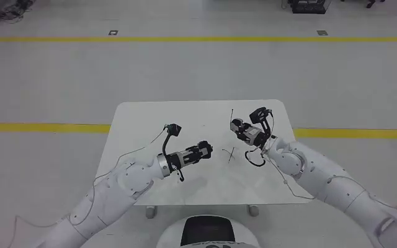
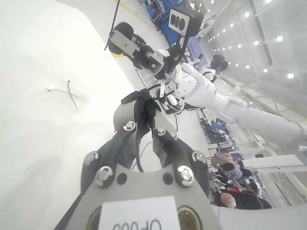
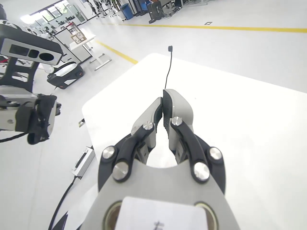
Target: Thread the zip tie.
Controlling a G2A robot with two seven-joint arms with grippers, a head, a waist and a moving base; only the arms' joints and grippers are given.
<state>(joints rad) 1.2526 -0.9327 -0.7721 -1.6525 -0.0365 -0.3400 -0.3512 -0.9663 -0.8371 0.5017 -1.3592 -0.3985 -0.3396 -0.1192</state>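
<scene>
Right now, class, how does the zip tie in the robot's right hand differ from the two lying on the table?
The held zip tie is pinched in the shut right hand, raised off the table; the two loose zip ties lie flat on it. The held zip tie sticks out alone; the loose ones cross in an X. All are thin, black and unlooped.

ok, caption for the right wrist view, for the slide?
Right hand shut on a black zip tie, head end sticking out beyond it, over the white table.
</scene>
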